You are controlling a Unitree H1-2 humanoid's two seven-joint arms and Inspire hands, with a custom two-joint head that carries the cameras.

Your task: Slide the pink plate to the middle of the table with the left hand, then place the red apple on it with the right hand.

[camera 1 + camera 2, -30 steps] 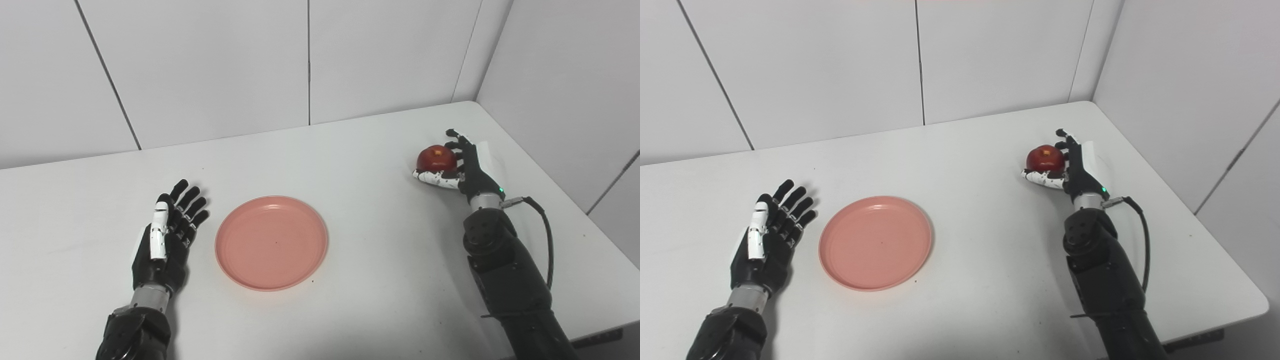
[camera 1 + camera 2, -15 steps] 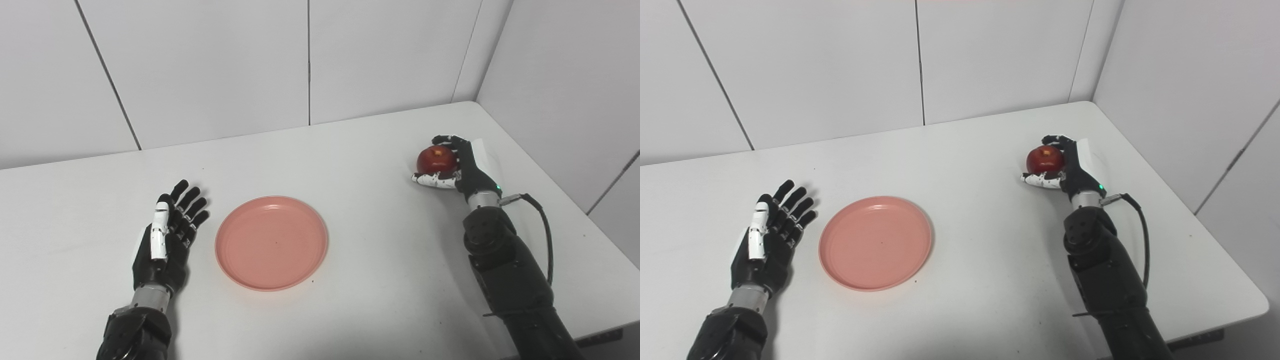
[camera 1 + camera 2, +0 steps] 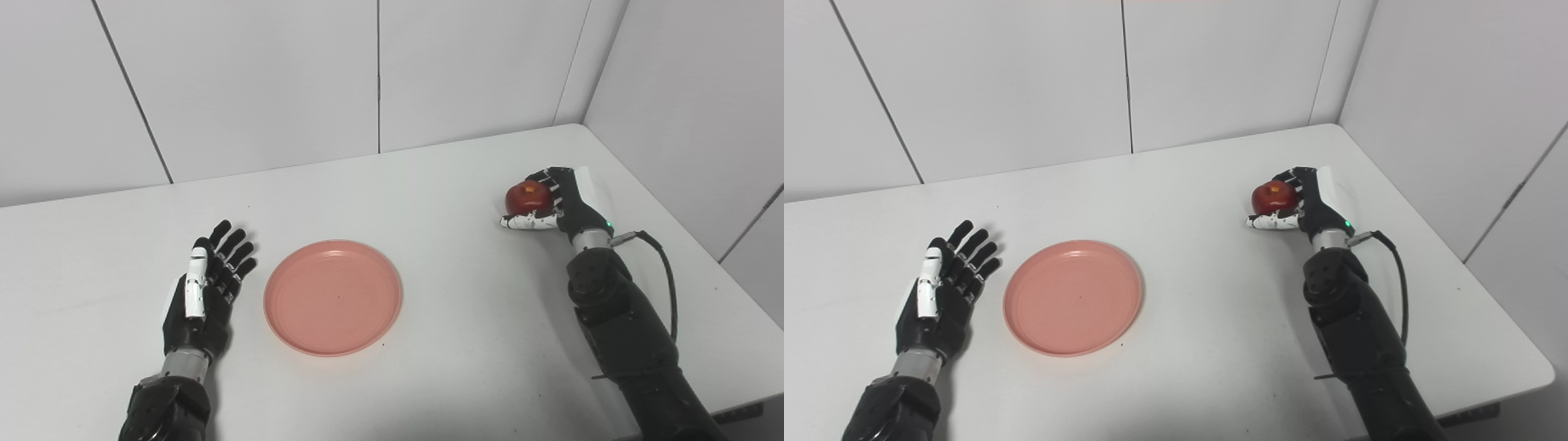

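A: What is the right hand (image 3: 560,199) doing?

B: Its black fingers (image 3: 547,176) are wrapped over the top and far side of the round red apple (image 3: 528,195), and the white thumb sits under the near side. So the hand is clamped on the apple, at the right end of the white desk (image 3: 465,184). I cannot tell for sure whether the fruit is clear of the surface or just touching it.

A: And the left hand (image 3: 205,285)?

B: It is held on edge, thumb uppermost, palm facing right, fingers spread and holding nothing. The round pink plastic plate (image 3: 332,296) is just beside it, to its right, with a narrow gap between the two.

A: So which step is this?

B: The plate looks roughly central on the desk, so I judge the slide done. The apple step is in hand: grasped, not yet carried.

A: What does the next move call for?

B: Lifting the apple clear, carrying it leftward and toward the robot across the bare desk, and lowering it over the plate's middle before opening the fingers. It is round, so releasing it low should keep it from rolling to the rim.
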